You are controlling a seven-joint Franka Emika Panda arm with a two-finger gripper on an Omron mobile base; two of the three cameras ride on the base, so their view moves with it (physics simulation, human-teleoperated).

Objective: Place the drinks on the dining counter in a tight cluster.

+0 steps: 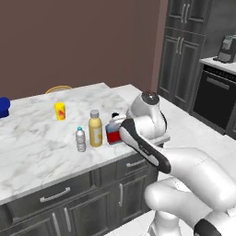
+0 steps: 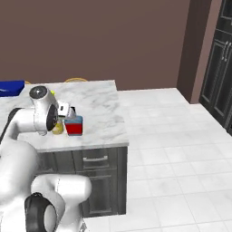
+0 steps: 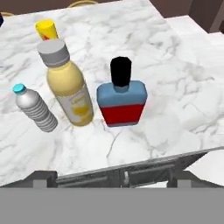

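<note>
Three drinks stand close together near the front edge of the dining counter (image 1: pixel 37 152): a small clear water bottle (image 3: pixel 35 107) with a blue cap, a taller yellow bottle (image 3: pixel 70 87) with a pale cap, and a squat red-and-blue bottle (image 3: pixel 121 103) with a black cap. In the left base view they line up as water bottle (image 1: pixel 80 139), yellow bottle (image 1: pixel 95 129) and red-and-blue bottle (image 1: pixel 112 134), the last partly hidden by my arm. My gripper (image 2: pixel 70 112) hovers just above and in front of the red-and-blue bottle (image 2: pixel 74 126), open, holding nothing.
A short yellow cup (image 1: pixel 60 111) stands farther back on the counter. A blue object (image 1: pixel 3 107) sits at the far left edge. A chair back (image 1: pixel 58 88) rises behind the counter. Dark cabinets (image 1: pixel 184 46) and an oven (image 1: pixel 216 99) stand to the right across a tiled floor.
</note>
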